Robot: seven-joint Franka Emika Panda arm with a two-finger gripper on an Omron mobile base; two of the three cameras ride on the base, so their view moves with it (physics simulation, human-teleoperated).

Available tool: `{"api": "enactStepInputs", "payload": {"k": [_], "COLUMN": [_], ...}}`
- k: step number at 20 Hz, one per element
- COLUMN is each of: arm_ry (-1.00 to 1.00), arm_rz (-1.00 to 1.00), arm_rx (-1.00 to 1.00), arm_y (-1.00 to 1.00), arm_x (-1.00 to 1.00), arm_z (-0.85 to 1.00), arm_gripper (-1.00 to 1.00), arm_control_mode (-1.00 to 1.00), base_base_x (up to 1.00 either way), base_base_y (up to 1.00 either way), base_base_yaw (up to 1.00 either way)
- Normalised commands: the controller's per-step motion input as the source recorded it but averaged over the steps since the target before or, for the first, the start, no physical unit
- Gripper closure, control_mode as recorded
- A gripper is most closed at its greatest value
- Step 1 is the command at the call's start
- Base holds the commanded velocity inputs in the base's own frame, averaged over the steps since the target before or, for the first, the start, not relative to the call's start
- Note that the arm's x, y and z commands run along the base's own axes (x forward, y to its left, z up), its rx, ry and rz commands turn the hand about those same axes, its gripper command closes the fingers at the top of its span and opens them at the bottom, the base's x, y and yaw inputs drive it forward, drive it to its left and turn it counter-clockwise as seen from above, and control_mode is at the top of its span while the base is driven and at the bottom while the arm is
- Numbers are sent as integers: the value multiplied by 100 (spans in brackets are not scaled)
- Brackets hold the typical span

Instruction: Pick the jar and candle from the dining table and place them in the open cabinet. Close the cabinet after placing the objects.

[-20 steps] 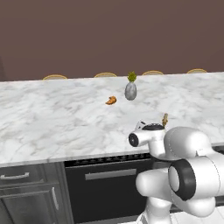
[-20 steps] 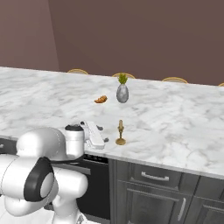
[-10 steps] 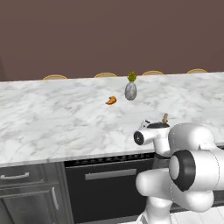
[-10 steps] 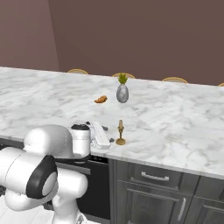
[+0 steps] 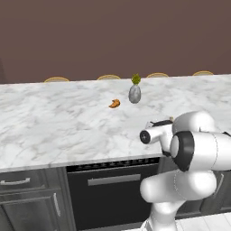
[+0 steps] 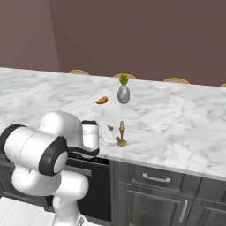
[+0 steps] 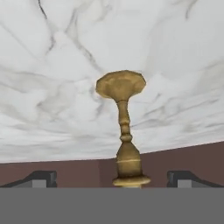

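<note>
The candle (image 6: 122, 133), a slim cream stick in a gold brass holder, stands near the front edge of the white marble dining table (image 6: 176, 119). My gripper (image 6: 114, 137) is level with it, just to its left, jaws open. In the hand view the picture is rolled over: the candle holder (image 7: 122, 113) sits centred between my two dark fingertips (image 7: 43, 177), untouched, and the gripper (image 7: 113, 180) is open around it. From the left base view my arm hides most of the candle (image 5: 171, 119). The jar and the open cabinet are out of view.
A grey egg-shaped vase (image 5: 134, 92) with a green sprig and a small orange croissant (image 5: 114, 103) lie farther back on the table (image 5: 54, 126). Chair backs (image 6: 124, 76) line its far side. Dark drawers (image 6: 154, 178) with bar handles sit below the front edge.
My hand has slid along the table's front edge toward the candle, closing the gap to it. The jaws have stayed open, and the candle has not moved.
</note>
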Motion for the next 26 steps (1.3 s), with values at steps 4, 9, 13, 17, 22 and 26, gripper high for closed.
{"api": "enactStepInputs", "payload": {"k": [4, 9, 13, 17, 22, 26], "arm_ry": [0, 0, 0, 0, 0, 0], "arm_rz": [0, 0, 0, 0, 0, 0], "arm_rx": [0, 0, 0, 0, 0, 0], "arm_y": [0, -5, -14, -12, -12, -9], "arm_x": [24, 13, 5, 19, 25, 29], "arm_z": [-25, -21, -15, -13, -11, -16], "arm_gripper": [-100, -100, -100, -100, -100, -100], "arm_control_mode": [-100, -100, -100, -100, -100, -100], "base_base_x": [0, 0, 0, 0, 0, 0], "base_base_y": [0, 0, 0, 0, 0, 0], "base_base_yaw": [0, 0, 0, 0, 0, 0]}}
